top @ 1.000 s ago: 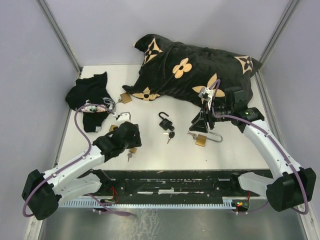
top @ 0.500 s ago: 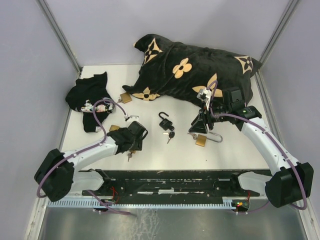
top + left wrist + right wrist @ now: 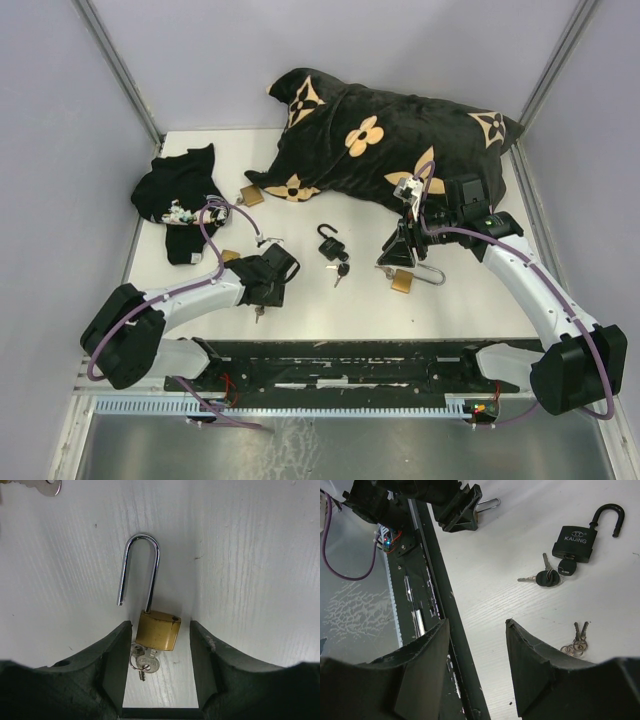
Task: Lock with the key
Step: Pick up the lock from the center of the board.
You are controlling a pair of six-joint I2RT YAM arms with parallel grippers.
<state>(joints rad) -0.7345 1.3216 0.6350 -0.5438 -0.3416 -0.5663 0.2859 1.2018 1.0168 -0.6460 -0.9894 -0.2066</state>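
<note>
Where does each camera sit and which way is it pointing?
Top external: above and behind the bases, looking down on the white table; left arm and right arm show whole.
Left wrist: on the left arm, looking down at an open brass padlock between its dark fingers.
Right wrist: on the right arm, looking across the table past its own fingers.
Shared: top and right wrist both show the black padlock.

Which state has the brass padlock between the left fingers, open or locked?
Open. One leg of the shackle enters the body of the brass padlock; the other end hangs free outside it.
</note>
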